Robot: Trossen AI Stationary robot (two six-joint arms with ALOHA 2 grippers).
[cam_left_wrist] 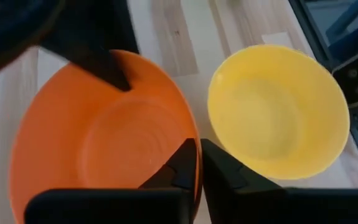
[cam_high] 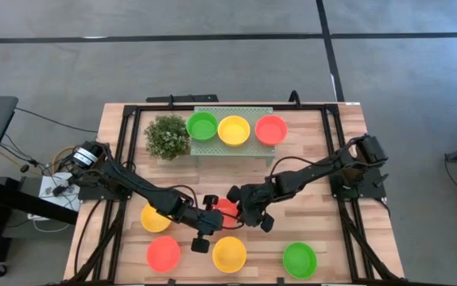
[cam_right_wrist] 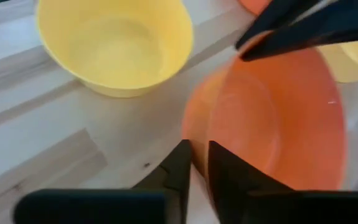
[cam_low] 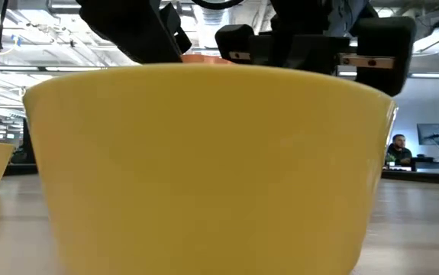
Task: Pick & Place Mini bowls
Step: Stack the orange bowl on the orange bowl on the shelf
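The left gripper (cam_left_wrist: pixel 197 163) is closed on the rim of an orange bowl (cam_left_wrist: pixel 98 149), and the right gripper (cam_right_wrist: pixel 199 163) is pinched on the same bowl's opposite rim, so the bowl is held between both arms just below the centre of the high view (cam_high: pixel 225 206), above the table (cam_high: pixel 323 183).

The main risk is judged to lie in that double hold: if one arm is moved before the other lets go, the bowl may be twisted, flipped out, or dropped onto the yellow bowl (cam_high: pixel 229 253) directly below it in the frame. A thin rim pinch may also slip.

Only the wrist views show each pair of fingers meeting on the rim. The high view alone gives the layout: a green bowl (cam_high: pixel 202 125), a yellow one (cam_high: pixel 234 129) and a red one (cam_high: pixel 271 129) are seated on the pale tray (cam_high: pixel 236 149) at upper centre beside a plant (cam_high: pixel 166 136), while loose bowls are spread along the lower edge. The low view is almost filled by the near yellow bowl, and a seated person (cam_low: pixel 397 150) is seen at far right.
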